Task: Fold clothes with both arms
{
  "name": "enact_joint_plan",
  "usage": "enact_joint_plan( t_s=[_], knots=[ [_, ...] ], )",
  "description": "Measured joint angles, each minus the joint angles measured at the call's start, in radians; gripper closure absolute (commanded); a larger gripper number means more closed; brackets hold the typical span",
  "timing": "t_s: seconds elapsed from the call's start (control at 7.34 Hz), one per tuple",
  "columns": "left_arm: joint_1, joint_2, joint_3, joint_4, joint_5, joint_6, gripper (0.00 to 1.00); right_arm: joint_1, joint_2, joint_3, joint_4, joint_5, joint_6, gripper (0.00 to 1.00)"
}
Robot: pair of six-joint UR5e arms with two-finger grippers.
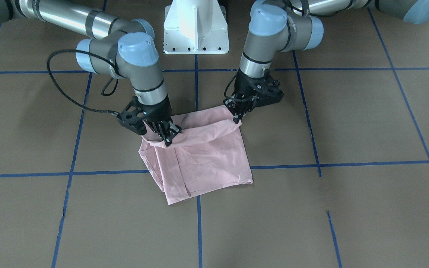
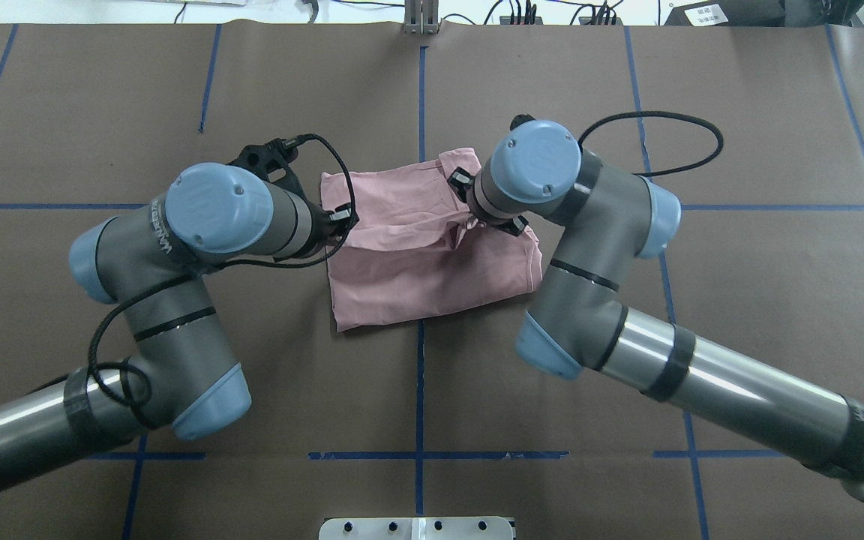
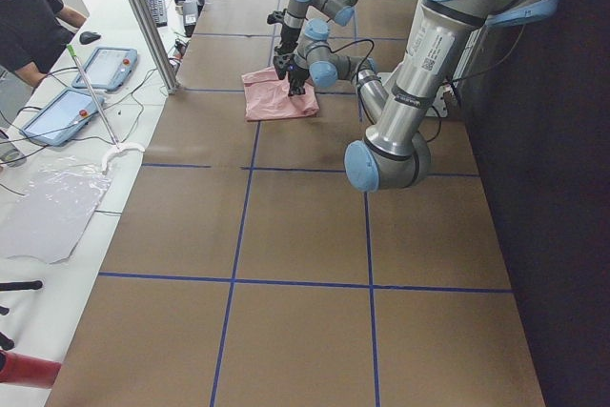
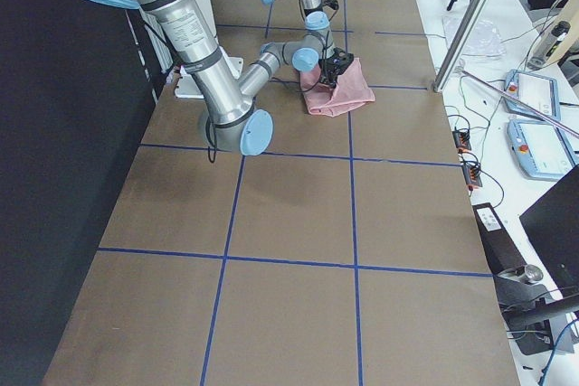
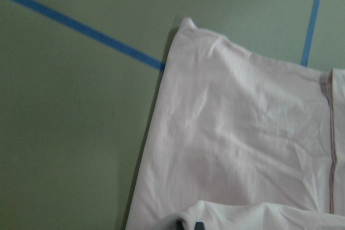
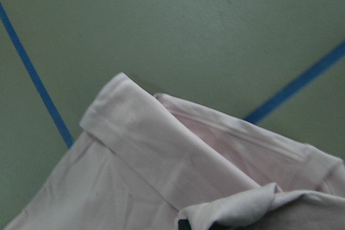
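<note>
The pink shirt (image 1: 203, 156) lies part-folded on the counter (image 1: 348, 208) in front of the white base (image 1: 196, 26), its edge nearest that base pinched by the left hand (image 1: 238, 113) and right hand (image 1: 169, 137), where uneven pulling could slip a corner free.

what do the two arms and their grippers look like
The left arm and right arm are grey-silver tubes with light blue joint caps, black bands and loose black cables. Left gripper and right gripper are black, skeletal, two-fingered.
</note>
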Motion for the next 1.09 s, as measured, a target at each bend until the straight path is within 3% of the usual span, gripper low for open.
enact_joint_plan(
  t_s=[0.14,0.41,0.82,1.09],
  knots=[
    [-0.047,-0.038,0.109,-0.072,-0.001,0.013,0.00,0.046,0.081,-0.166,0.082,0.002,-0.024,0.00],
    [-0.111,-0.078,0.222,-0.146,-0.002,0.062,0.00,0.118,0.161,-0.320,0.147,0.000,-0.136,0.00],
    [-0.140,-0.085,0.241,-0.161,-0.035,0.097,0.00,0.172,0.172,-0.352,0.156,0.016,-0.247,0.00],
    [-0.200,-0.075,0.234,-0.159,-0.123,0.196,0.00,0.249,0.137,-0.333,0.143,0.101,-0.412,0.00]
  ],
)
